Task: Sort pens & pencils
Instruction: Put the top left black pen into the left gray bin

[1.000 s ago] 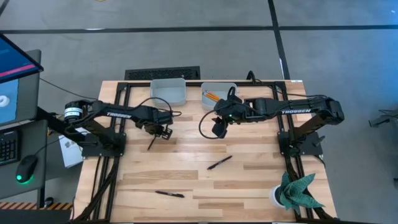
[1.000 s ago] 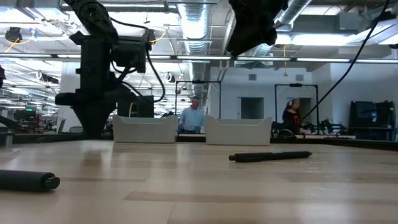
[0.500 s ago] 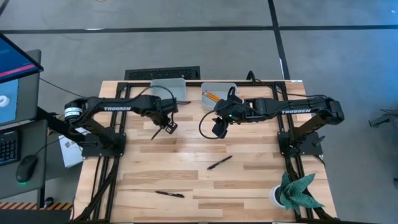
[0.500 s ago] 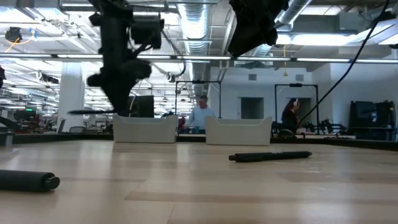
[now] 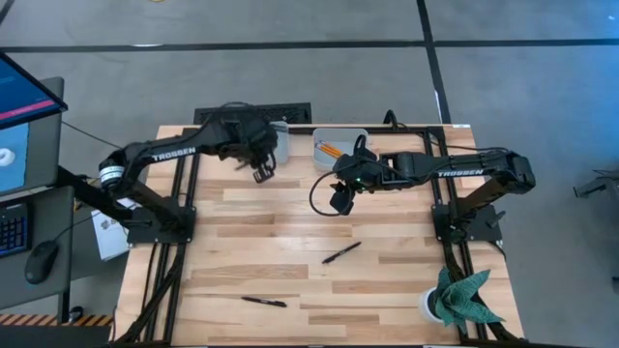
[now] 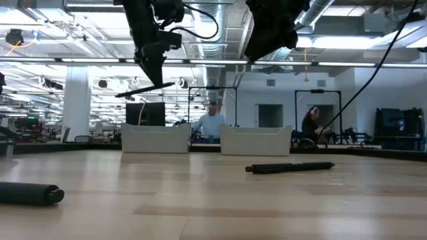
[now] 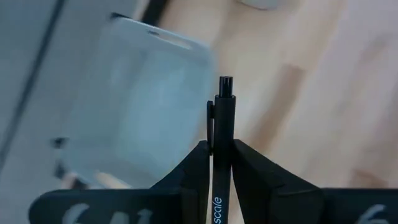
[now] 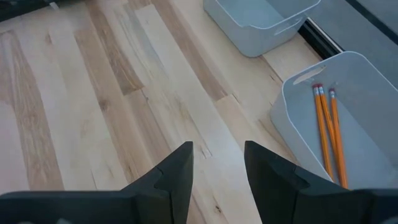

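Two pale grey bins stand side by side at the far edge of the bench (image 5: pixel 290 242). The right bin (image 5: pixel 356 138) holds the three orange pencils (image 8: pixel 326 134), which lie close together and almost parallel on its floor. The left bin (image 8: pixel 261 22) looks empty inside in the right wrist view; in the high view it is mostly covered by the left arm.

The bench is made of light wooden planks. One black pen (image 5: pixel 341 252) lies near the middle of it, turned at an angle, and a second pen on the bench (image 5: pixel 263 302) lies close to the near edge, well apart from the first. A small potted plant (image 5: pixel 455 298) stands at the near right corner. A computer mouse (image 5: pixel 36 263) sits on a desk to the left of the bench. In the low view the room behind is a large hall with ceiling pipes, and a person (image 6: pixel 211 124) shows behind the bins.

The left gripper (image 5: pixel 261 170) hangs above the left bin, and its fingers (image 7: pixel 193 171) are clenched on a third pen (image 7: pixel 221 149), whose clicker end sticks out past them. The right gripper (image 5: pixel 339 201) hovers above the bench just in front of the right bin, with its fingers (image 8: pixel 177 171) parted and holding nothing
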